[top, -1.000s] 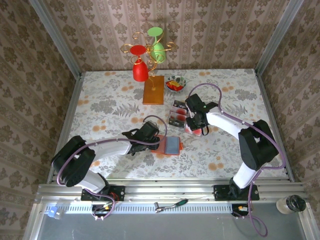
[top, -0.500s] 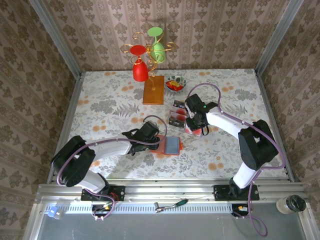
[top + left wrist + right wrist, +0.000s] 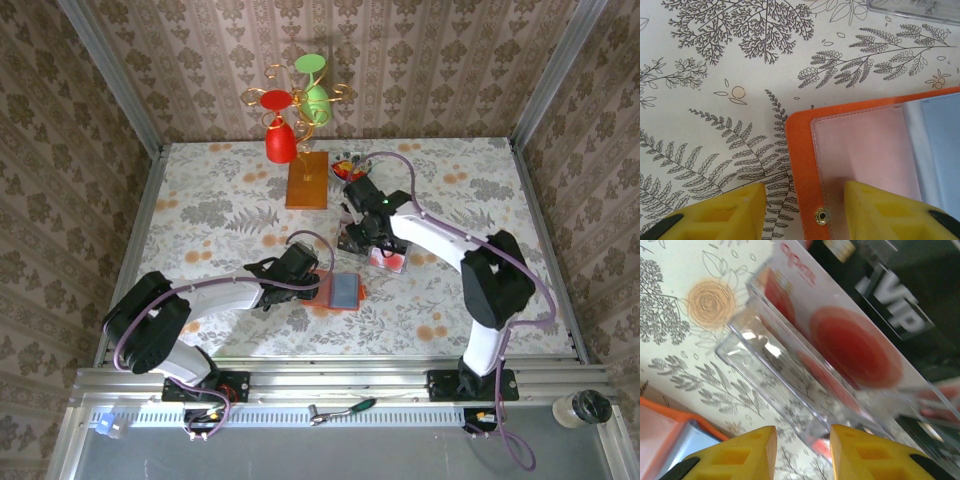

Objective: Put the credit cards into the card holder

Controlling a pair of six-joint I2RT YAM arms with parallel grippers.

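The orange card holder [image 3: 345, 290] lies open on the table, its clear sleeves up. My left gripper [image 3: 316, 284] stands open astride its left edge [image 3: 801, 150]: one yellow finger [image 3: 720, 210] is over the tablecloth, the other over a sleeve. Credit cards stand in a clear tray [image 3: 372, 246]: a pale one with red blotches [image 3: 850, 345] and a black VIP one [image 3: 895, 310]. My right gripper [image 3: 802, 440] hovers open over the tray's near wall [image 3: 770, 365], gripping nothing. In the top view the right gripper [image 3: 362, 236] is over the tray's left part.
A wooden stand with red and green glasses [image 3: 300, 120] and a small bowl [image 3: 350, 165] sit at the back. The clear tray's edge [image 3: 910, 7] lies beyond the holder. Patterned walls close in three sides; a metal rail [image 3: 330, 385] runs along the near edge.
My right gripper has moved left and toward the back over the tray, and its jaws have widened. The left arm and the card holder have stayed put.
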